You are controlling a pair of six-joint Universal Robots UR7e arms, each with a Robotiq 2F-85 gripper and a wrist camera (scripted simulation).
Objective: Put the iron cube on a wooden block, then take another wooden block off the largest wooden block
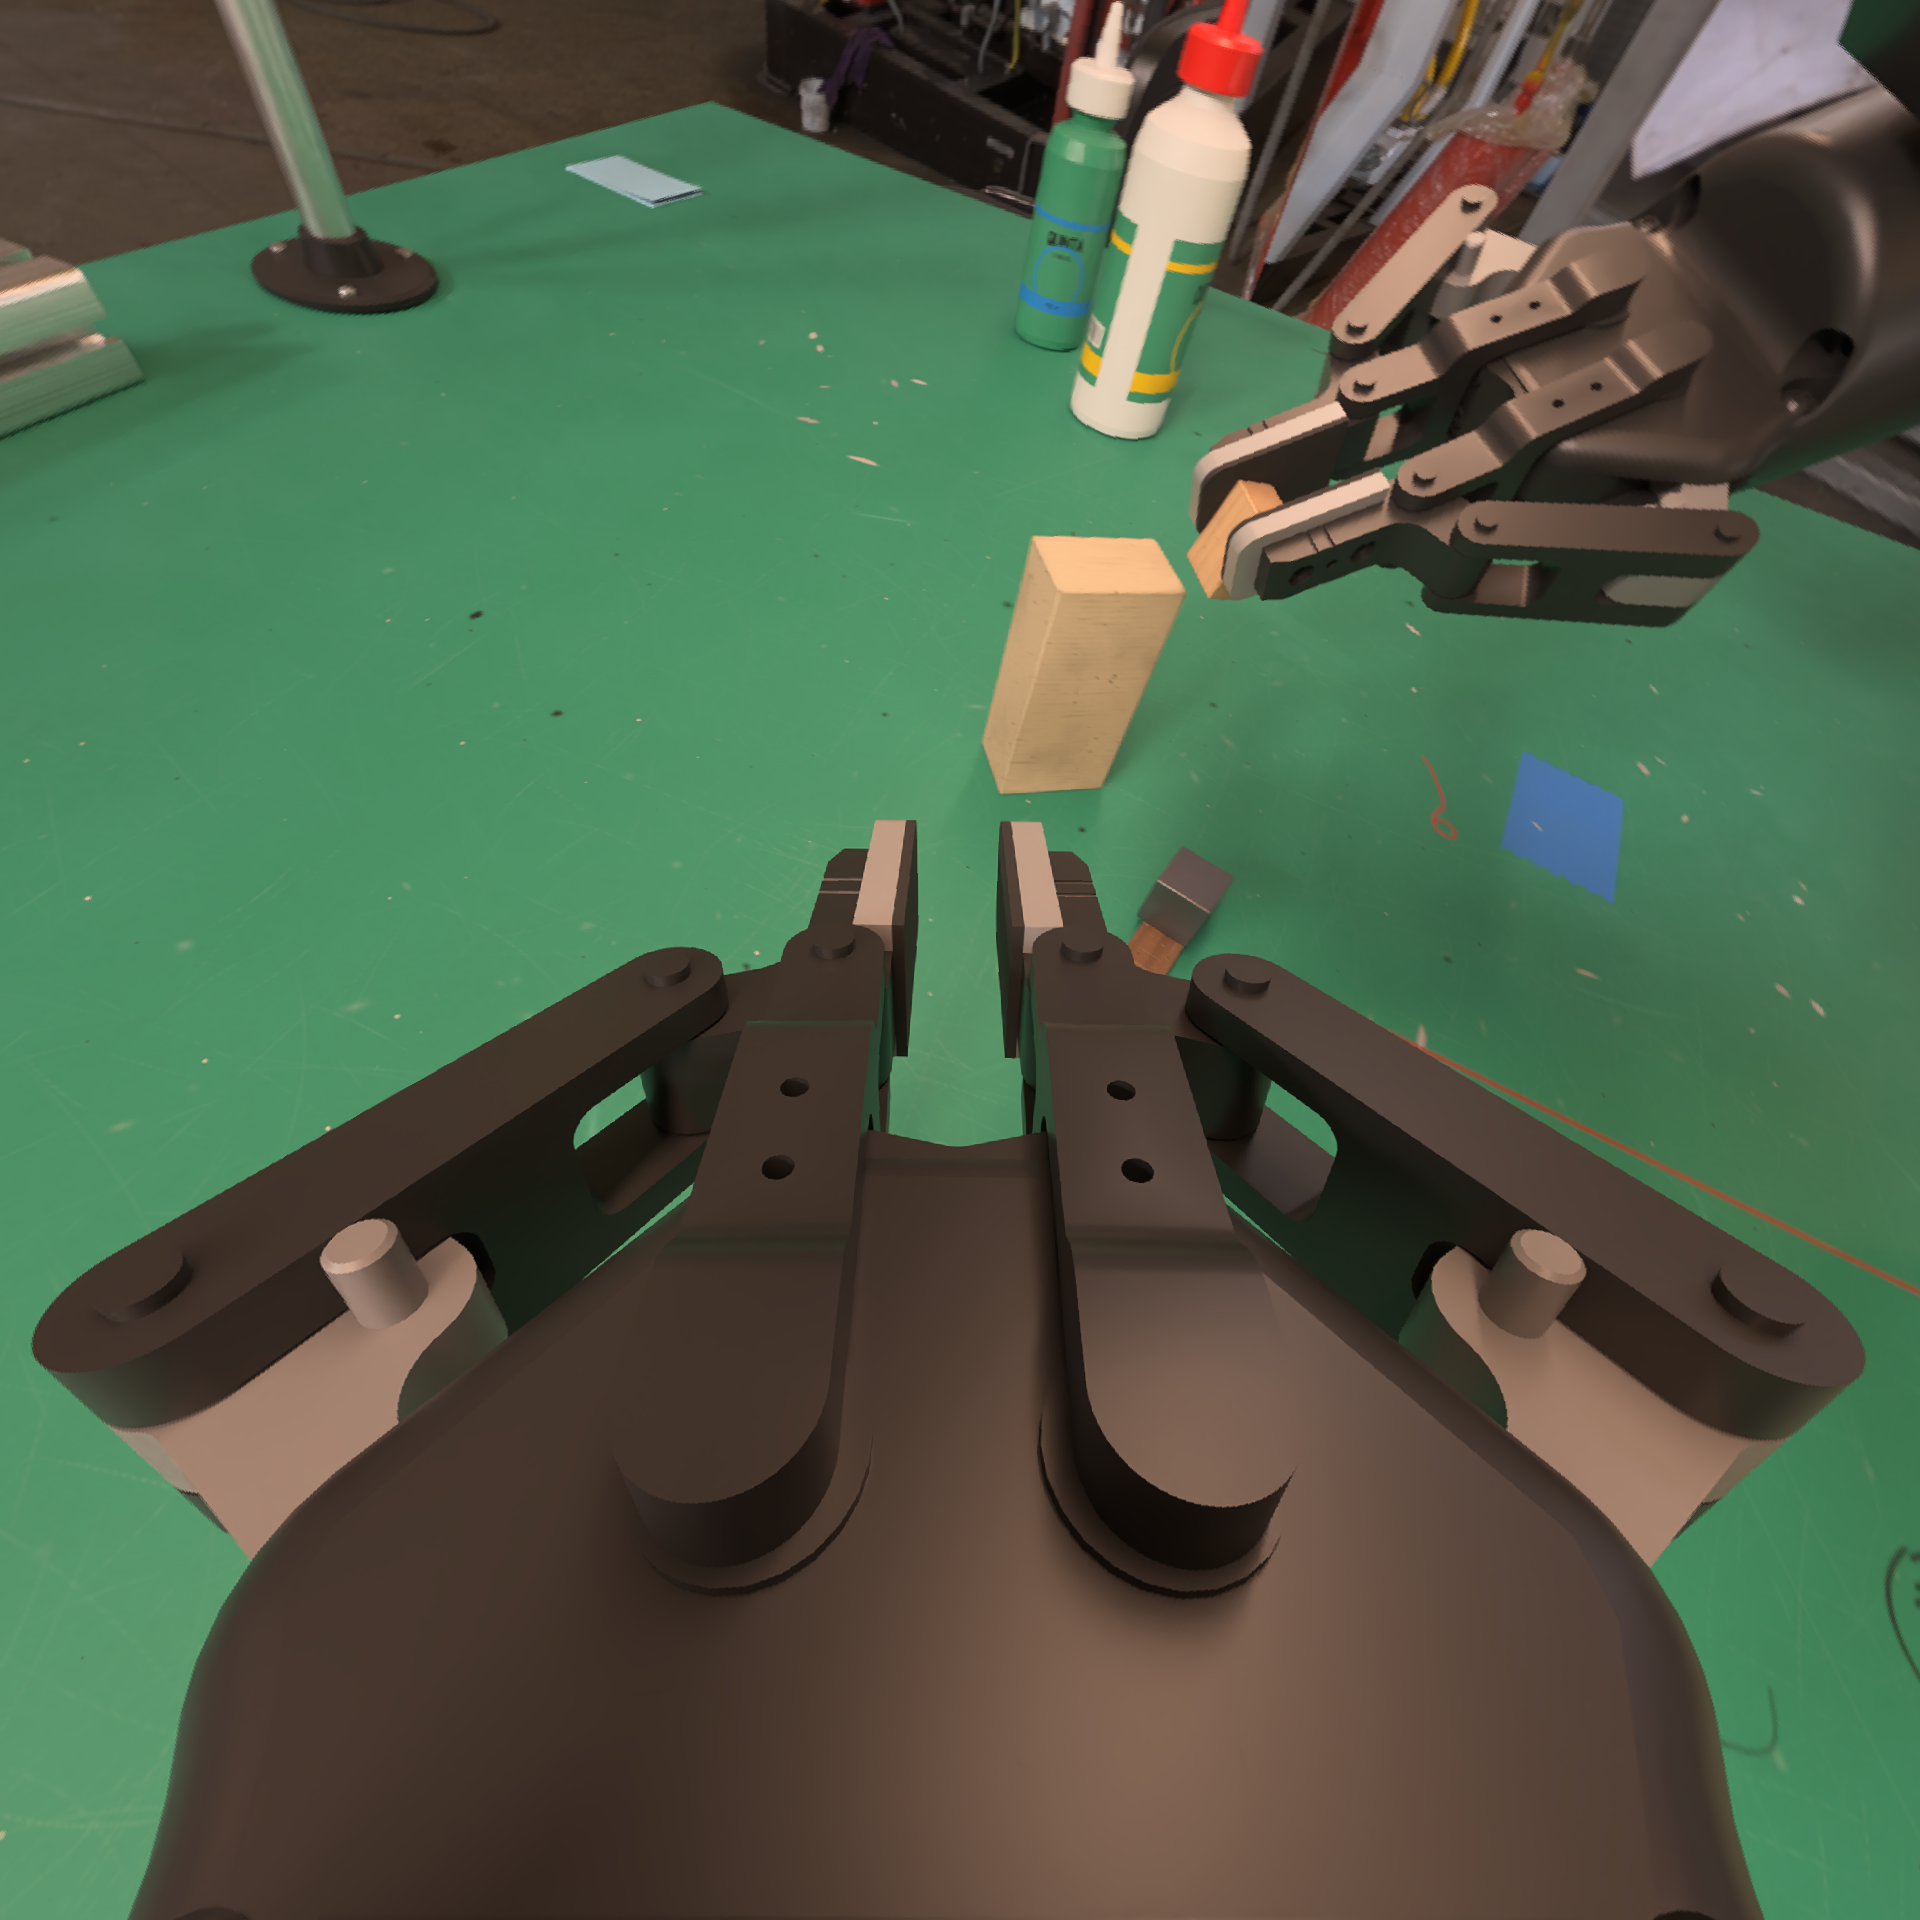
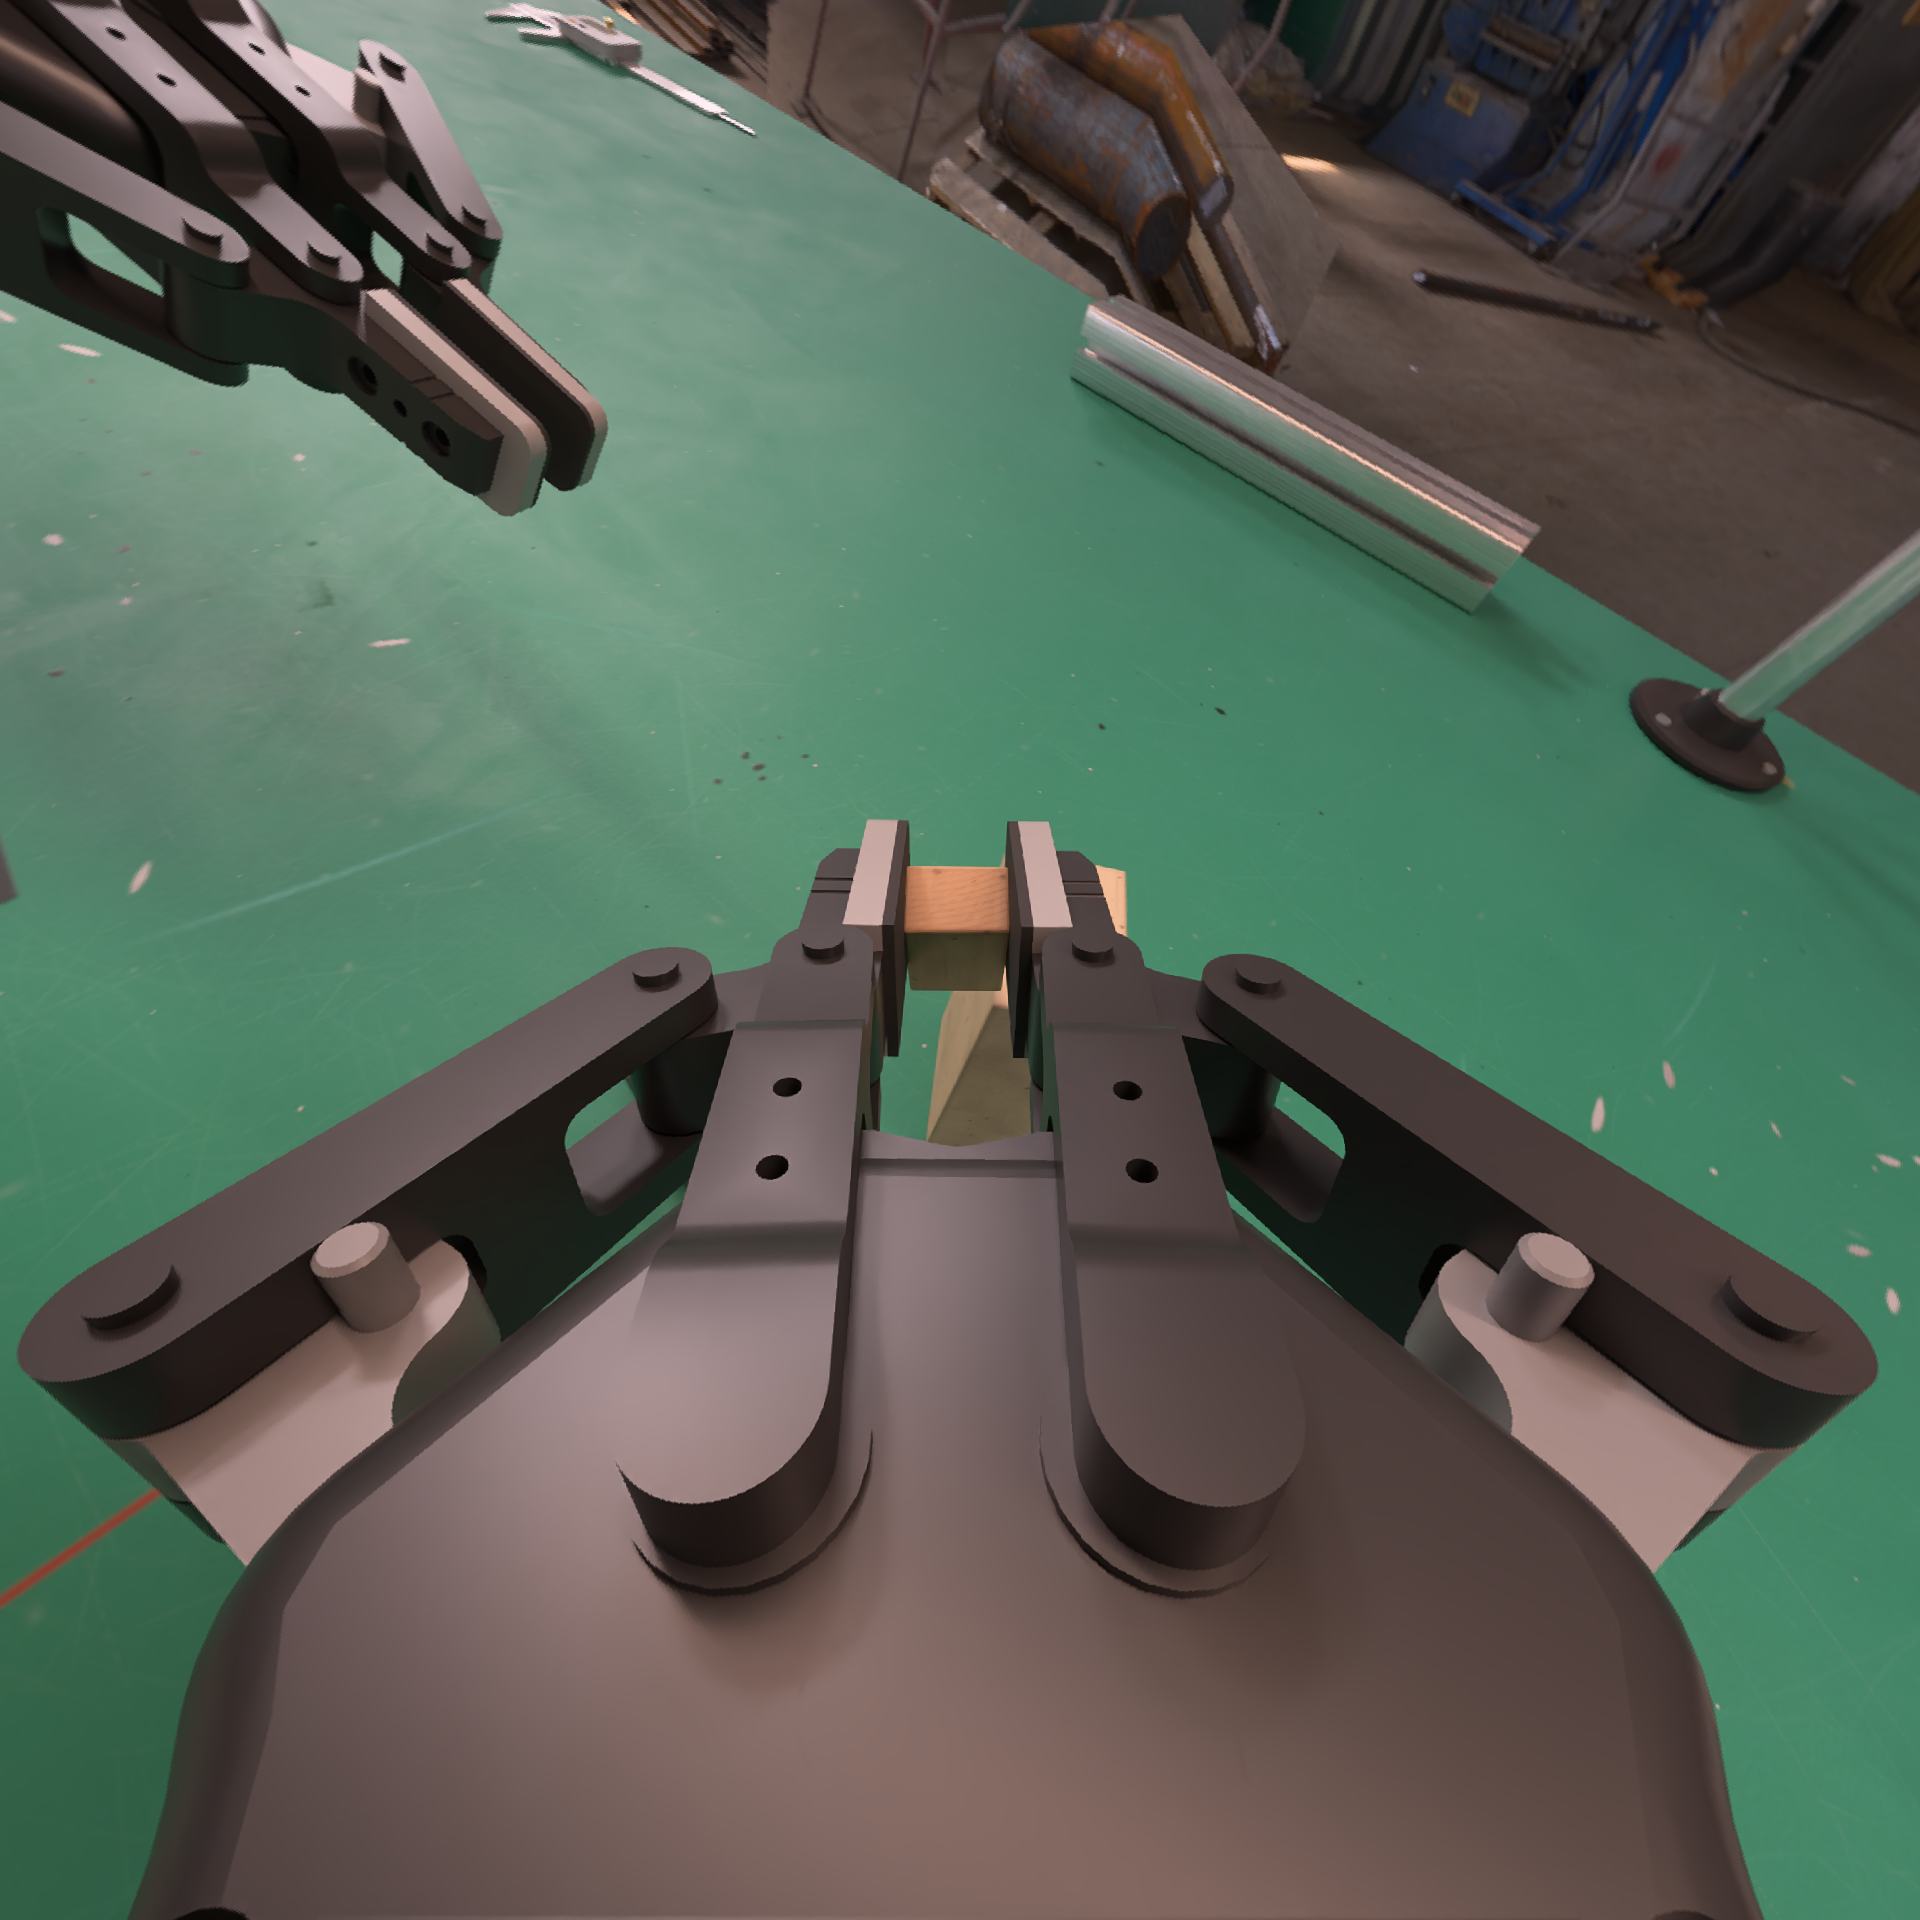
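The largest wooden block (image 1: pixel 1081 665), pale and tall, stands upright on the green table (image 1: pixel 520 623). My right gripper (image 1: pixel 1221 540) is shut on a small light wooden block (image 1: pixel 1236 509) and holds it in the air just off the big block's top right corner. In the right wrist view the held block (image 2: pixel 956 902) sits between the pads of the right gripper (image 2: pixel 956 847), with the big block (image 2: pixel 971 1070) below. The grey iron cube (image 1: pixel 1190 888) rests on a small brown wooden block (image 1: pixel 1151 945). My left gripper (image 1: pixel 956 842) is empty, its pads a narrow gap apart, just left of that stack.
A white glue bottle (image 1: pixel 1164 260) and a green bottle (image 1: pixel 1070 239) stand behind the big block. A post on a round base (image 1: pixel 343 270) and aluminium profiles (image 2: pixel 1299 457) lie at the table's far side. A blue square (image 1: pixel 1564 826) marks the table at the right.
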